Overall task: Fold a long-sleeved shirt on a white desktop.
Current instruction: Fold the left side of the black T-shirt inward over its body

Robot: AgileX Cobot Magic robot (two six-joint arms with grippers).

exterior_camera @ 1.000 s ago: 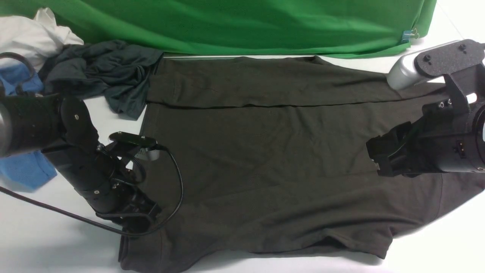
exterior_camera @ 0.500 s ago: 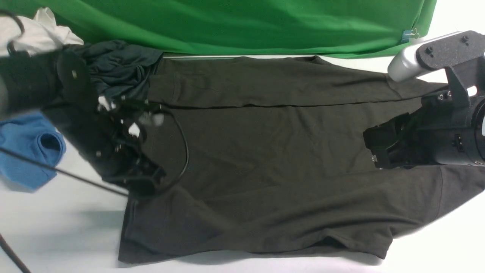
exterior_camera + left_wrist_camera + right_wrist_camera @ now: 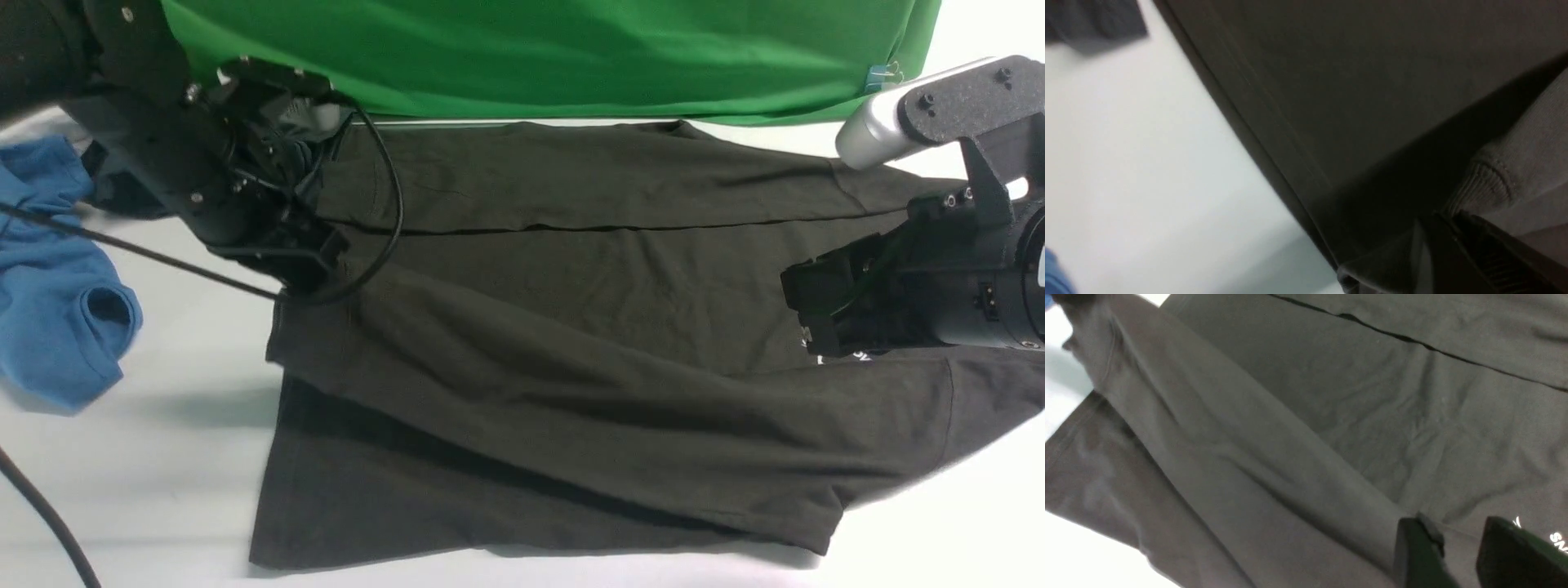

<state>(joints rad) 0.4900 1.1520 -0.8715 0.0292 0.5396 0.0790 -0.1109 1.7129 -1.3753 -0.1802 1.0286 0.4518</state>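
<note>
Left claw (image 3: 309,273): clamped on long-sleeved shirt (image 3: 571,327) at cuff, aloft | right claw (image 3: 1457,551): part-open over shirt's chest

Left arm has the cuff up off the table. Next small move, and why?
Probably lower the left gripper and lay the cuff on the long-sleeved shirt torso before opening. It is shut on the cuff, holding the near sleeve raised and slanting across the body, with shadow beneath. The far sleeve already lies flat, folded in.
</note>
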